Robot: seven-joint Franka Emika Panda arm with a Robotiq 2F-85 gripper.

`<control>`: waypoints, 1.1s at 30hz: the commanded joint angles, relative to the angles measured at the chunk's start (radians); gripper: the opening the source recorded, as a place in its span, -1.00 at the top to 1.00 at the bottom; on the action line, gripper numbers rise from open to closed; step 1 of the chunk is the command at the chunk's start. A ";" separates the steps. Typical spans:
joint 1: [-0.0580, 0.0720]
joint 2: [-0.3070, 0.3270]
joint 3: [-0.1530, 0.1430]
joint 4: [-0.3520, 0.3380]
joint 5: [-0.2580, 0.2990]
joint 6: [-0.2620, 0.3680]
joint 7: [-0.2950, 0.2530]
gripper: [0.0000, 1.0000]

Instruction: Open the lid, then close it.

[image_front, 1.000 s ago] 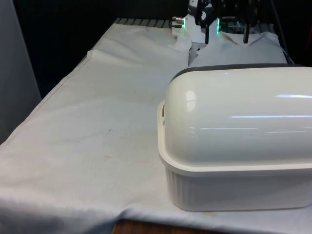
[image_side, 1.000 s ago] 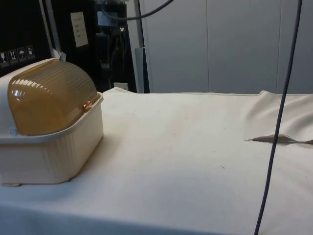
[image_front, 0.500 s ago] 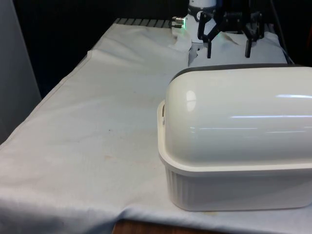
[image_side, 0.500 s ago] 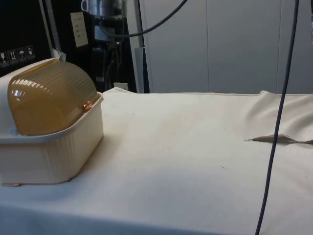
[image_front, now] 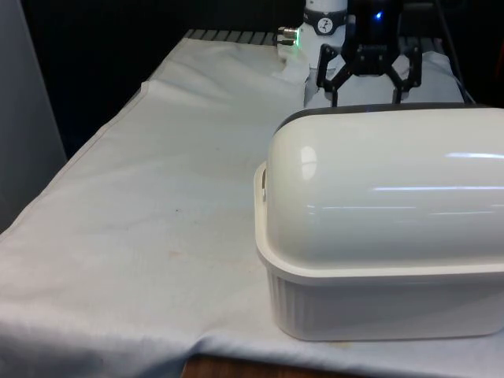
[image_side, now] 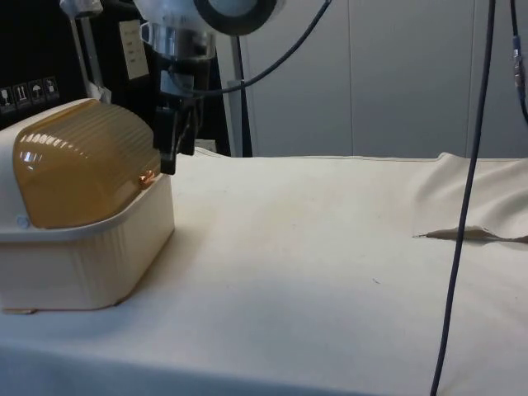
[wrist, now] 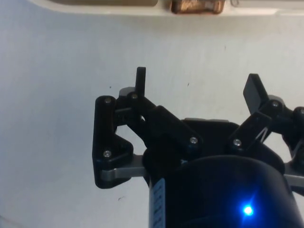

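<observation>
Standing in the lower right of the front view, the bread box (image_front: 386,236) turns its cream back to that camera, with its long axis running across the frame from left to right. In the side view the bread box (image_side: 82,214) occupies the left of the frame, its short end facing the camera and its opening side pointing toward the frame's right. The amber ribbed lid (image_side: 87,165) is rolled down and closed, its lower edge meeting the front rim of the base. The handle (wrist: 197,5) appears as a brown block at the lid's edge. The gripper (image_front: 368,79) hangs at the upper right of the front view, just behind the box top. In the side view the gripper (image_side: 169,153) sits just beside the lid's front edge; contact probably has not occurred, though the angle leaves this uncertain. The fingers (wrist: 140,80) are spread apart and hold nothing, with white cloth (wrist: 57,95) visible between them. Compared with half a second earlier, the gripper has moved closer to the lid front and a little lower.
</observation>
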 commanded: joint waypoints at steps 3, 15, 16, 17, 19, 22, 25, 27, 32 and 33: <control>0.000 0.019 -0.003 -0.003 -0.004 0.046 0.001 -1.00; -0.002 0.072 -0.004 0.000 -0.002 0.138 0.000 -0.43; -0.002 0.073 -0.004 0.000 -0.002 0.141 0.000 -0.32; -0.002 0.074 -0.004 0.000 -0.002 0.143 0.000 -0.22; -0.002 0.072 -0.003 0.001 0.000 0.133 0.000 -0.04; -0.002 0.077 -0.004 0.001 -0.001 0.146 0.000 0.15; -0.002 0.078 -0.004 0.001 -0.001 0.148 0.000 0.54; -0.002 0.079 -0.004 0.002 -0.001 0.149 0.000 0.77; -0.005 0.085 0.002 0.002 0.008 0.148 -0.004 1.00; -0.006 0.086 0.003 0.002 0.009 0.148 -0.004 1.00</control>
